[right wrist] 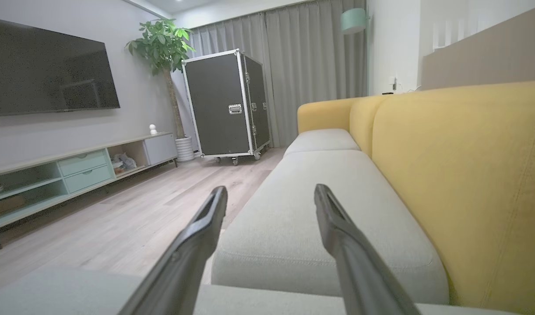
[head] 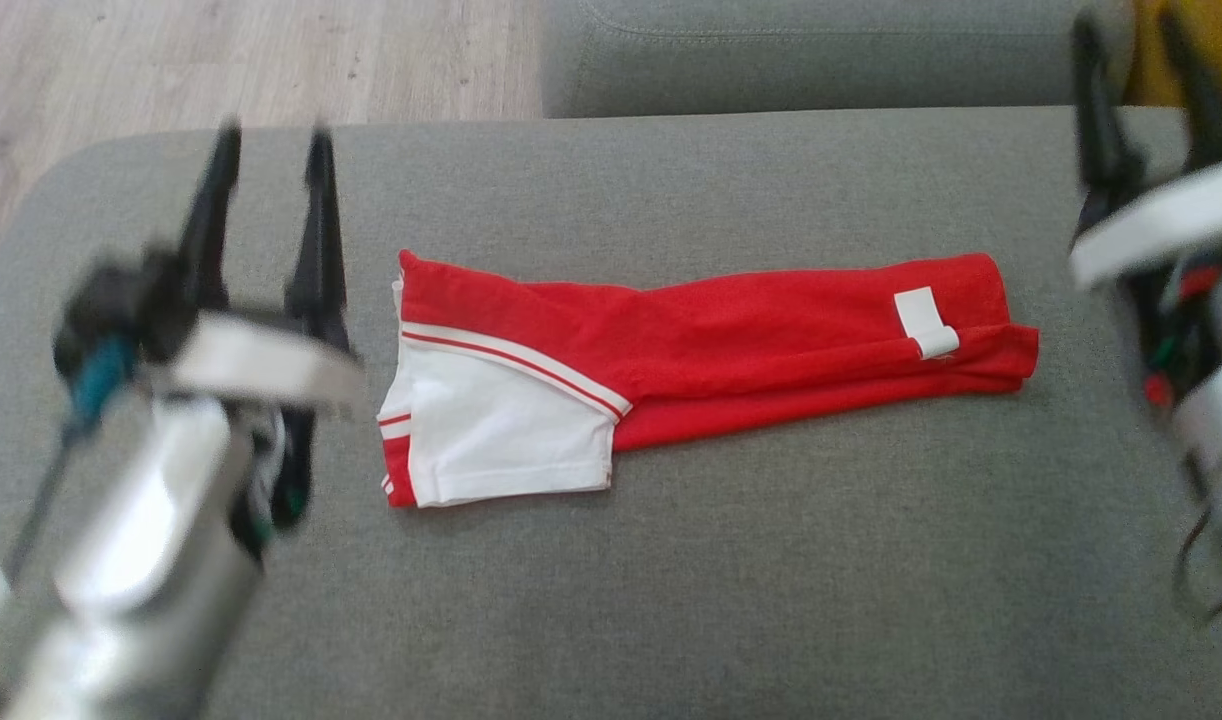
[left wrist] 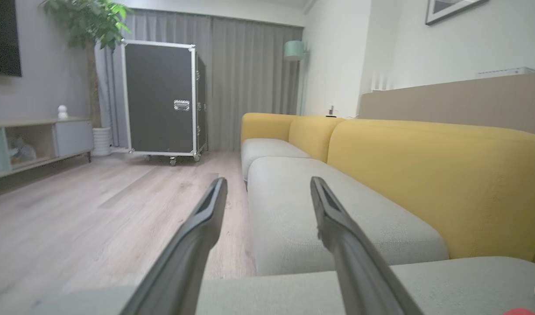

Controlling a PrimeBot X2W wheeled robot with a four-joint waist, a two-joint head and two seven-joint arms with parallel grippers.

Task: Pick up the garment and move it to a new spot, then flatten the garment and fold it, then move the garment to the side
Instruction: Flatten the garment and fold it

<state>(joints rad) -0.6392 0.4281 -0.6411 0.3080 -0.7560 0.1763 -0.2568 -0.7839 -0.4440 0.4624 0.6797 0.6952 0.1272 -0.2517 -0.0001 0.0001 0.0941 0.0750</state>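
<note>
A red garment with a white panel and white stripes lies folded into a long band across the middle of the grey sofa seat. A red sliver of it, the garment, shows at the lower right corner of the left wrist view. My left gripper hovers open just left of the garment's white end, with nothing between its fingers. At the far right my right gripper is open and empty, clear of the garment's red end. Both wrist views look along open fingers down the sofa.
A second grey seat cushion lies beyond the one I work on, with wooden floor to the left. Yellow backrests run along the right. A black wheeled case, a potted plant and a TV cabinet stand across the room.
</note>
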